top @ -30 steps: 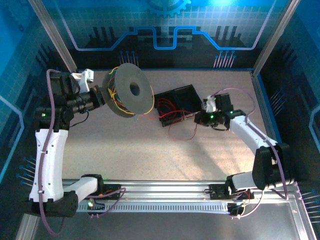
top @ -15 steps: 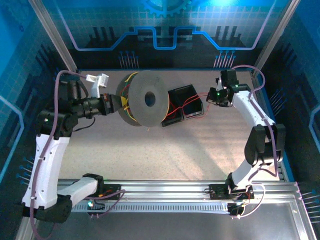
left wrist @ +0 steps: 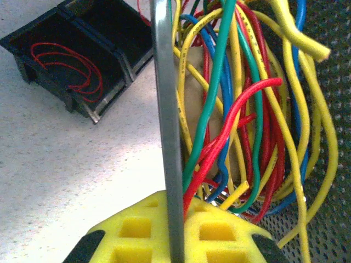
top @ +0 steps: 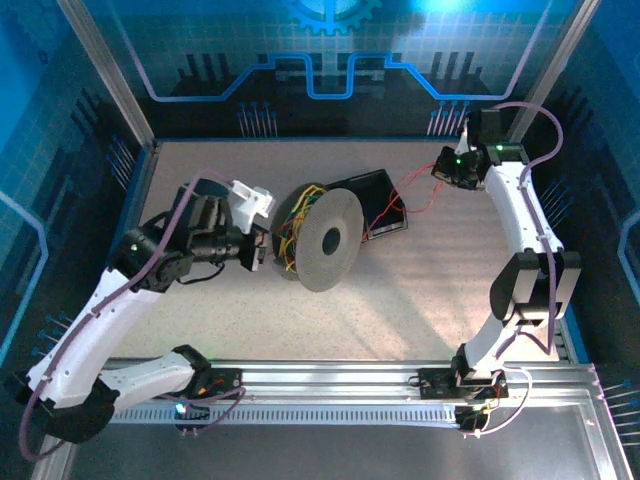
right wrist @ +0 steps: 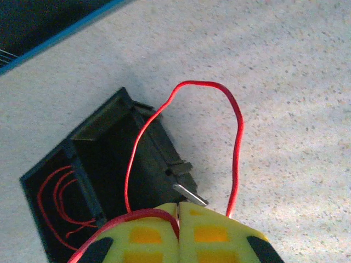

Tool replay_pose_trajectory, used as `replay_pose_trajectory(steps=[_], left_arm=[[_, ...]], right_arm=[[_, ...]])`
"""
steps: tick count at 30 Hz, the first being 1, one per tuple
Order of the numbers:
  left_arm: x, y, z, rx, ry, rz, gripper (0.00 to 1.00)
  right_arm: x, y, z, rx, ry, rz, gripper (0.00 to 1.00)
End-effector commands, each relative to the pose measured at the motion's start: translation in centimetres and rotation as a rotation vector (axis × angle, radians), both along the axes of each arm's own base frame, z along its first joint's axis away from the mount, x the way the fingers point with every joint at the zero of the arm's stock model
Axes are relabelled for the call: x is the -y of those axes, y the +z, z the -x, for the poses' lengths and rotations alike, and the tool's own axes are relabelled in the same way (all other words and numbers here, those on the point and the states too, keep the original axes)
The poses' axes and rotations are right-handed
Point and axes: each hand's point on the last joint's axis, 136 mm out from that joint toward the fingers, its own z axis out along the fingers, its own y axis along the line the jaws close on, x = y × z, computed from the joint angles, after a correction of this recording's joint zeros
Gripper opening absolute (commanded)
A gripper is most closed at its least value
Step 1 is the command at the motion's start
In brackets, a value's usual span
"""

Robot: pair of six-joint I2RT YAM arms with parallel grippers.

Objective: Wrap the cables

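Left gripper (top: 264, 250) clamped on black spool (top: 330, 240) rim, right gripper (top: 443, 173) pinching red cable (right wrist: 237, 126) looping from black bin (top: 375, 195)

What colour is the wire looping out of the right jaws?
Red. The wire shows best in the right wrist view.

Overhead view looks down; 2 wrist views (close) share the bin (left wrist: 77, 104).

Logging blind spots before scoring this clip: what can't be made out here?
Left wrist: the spool core, buried under tangled cables; number of turns unreadable.
Top external: one end of the black bin, behind the spool's flange.
Right wrist: how the right gripper holds the red cable; its shut pads cover that spot.
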Motion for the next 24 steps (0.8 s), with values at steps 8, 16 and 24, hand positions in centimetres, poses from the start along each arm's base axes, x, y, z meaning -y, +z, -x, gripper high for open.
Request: replay_pose_trajectory(steps=[8, 16, 24], left_arm=[[0.3, -6.5, -1.7, -0.028, 0.097, -0.352, 0.00], [0.3, -7.4, -4.5, -0.005, 0.191, -0.461, 0.00], [-1.0, -6.6, -7.0, 0.000, 0.309, -0.533, 0.00]], right_arm=[[-6.0, 13.4, -0.7, 0.350, 0.142, 0.045, 0.00], [-16.3, 20.5, 4.5, 0.460, 0.433, 0.016, 0.00], [-23.9, 23.5, 11.7, 0.524, 0.697, -0.040, 0.00]])
